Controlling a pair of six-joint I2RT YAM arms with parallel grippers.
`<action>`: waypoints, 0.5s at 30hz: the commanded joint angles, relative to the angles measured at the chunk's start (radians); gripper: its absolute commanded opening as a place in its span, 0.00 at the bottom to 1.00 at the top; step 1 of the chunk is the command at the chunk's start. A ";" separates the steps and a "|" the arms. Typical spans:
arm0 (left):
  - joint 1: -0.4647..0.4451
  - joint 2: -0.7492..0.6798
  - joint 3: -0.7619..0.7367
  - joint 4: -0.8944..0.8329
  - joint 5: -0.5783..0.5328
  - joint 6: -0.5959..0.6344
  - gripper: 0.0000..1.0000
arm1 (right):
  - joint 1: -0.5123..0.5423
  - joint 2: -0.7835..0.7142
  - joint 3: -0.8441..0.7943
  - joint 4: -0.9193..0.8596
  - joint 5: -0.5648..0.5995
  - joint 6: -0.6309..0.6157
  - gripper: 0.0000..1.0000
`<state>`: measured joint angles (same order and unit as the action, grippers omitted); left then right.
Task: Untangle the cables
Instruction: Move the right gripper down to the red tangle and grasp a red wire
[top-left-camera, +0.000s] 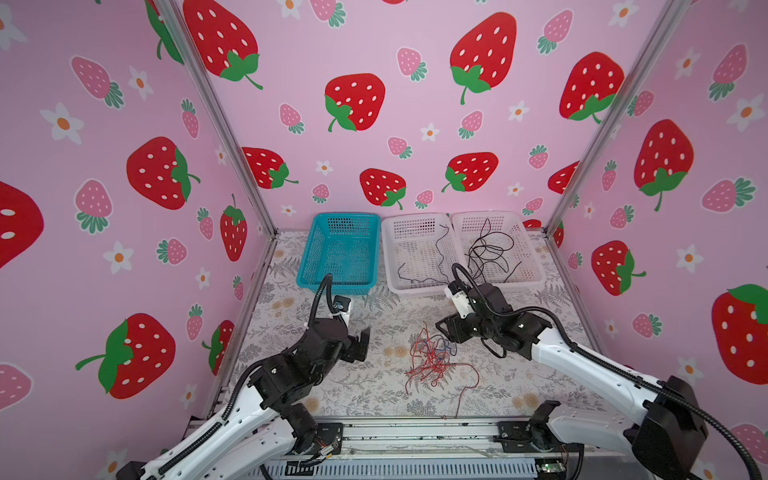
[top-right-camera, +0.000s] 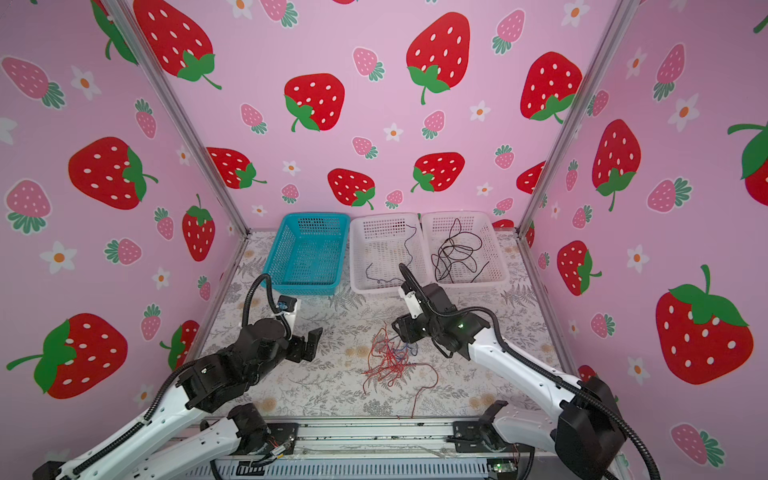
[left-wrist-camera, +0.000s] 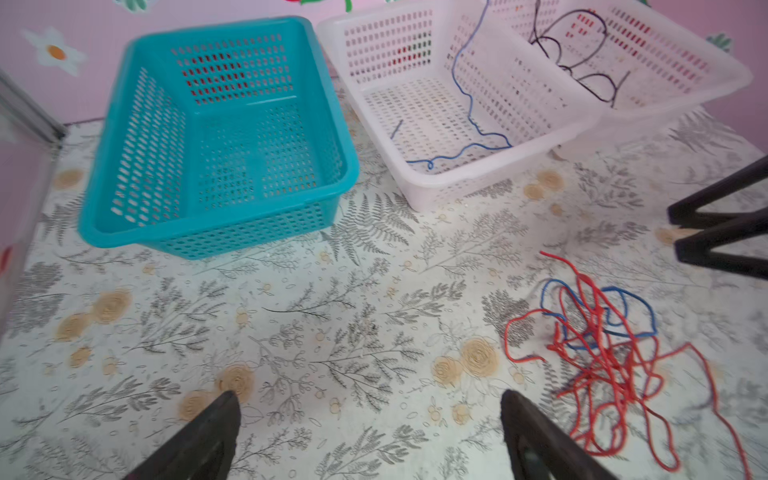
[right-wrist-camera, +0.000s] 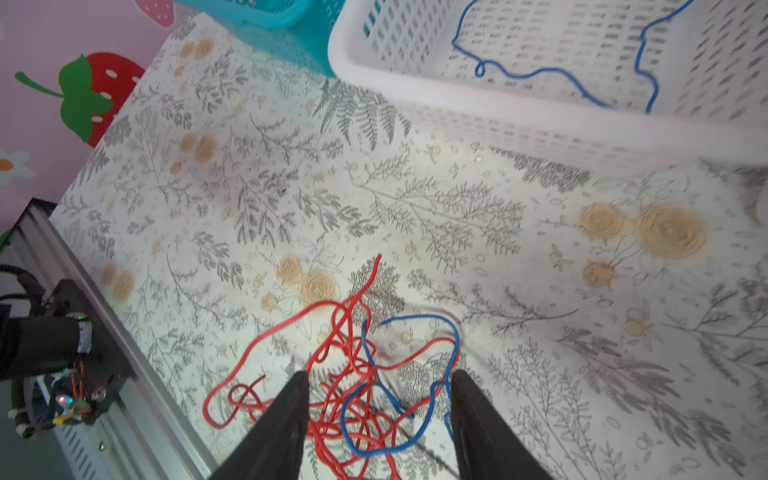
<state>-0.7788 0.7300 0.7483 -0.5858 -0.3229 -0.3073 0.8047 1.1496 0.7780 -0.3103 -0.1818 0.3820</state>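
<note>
Right gripper (right-wrist-camera: 379, 374) hangs part-open and empty, jaws astride the tangled red and blue cables (right-wrist-camera: 332, 347); left gripper (left-wrist-camera: 370, 395), wide open and empty, waits beside them.

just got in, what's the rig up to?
Untangling cables. The right gripper hangs open over the red-and-blue tangle on the table, nothing gripped. The left gripper is wide open, empty. One blue cable lies in the middle white basket, black cable in the right white basket; teal basket empty.
</note>
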 joint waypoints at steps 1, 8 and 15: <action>0.002 0.090 0.072 -0.002 0.199 -0.095 0.99 | 0.015 -0.071 -0.058 0.088 -0.064 0.027 0.56; -0.076 0.273 0.027 0.162 0.366 -0.247 0.96 | 0.050 -0.104 -0.131 0.161 -0.121 0.063 0.54; -0.163 0.436 0.048 0.227 0.363 -0.291 0.89 | 0.068 -0.111 -0.182 0.216 -0.135 0.077 0.55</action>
<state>-0.9276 1.1252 0.7765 -0.4019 0.0208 -0.5564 0.8589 1.0424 0.6144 -0.1390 -0.2966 0.4484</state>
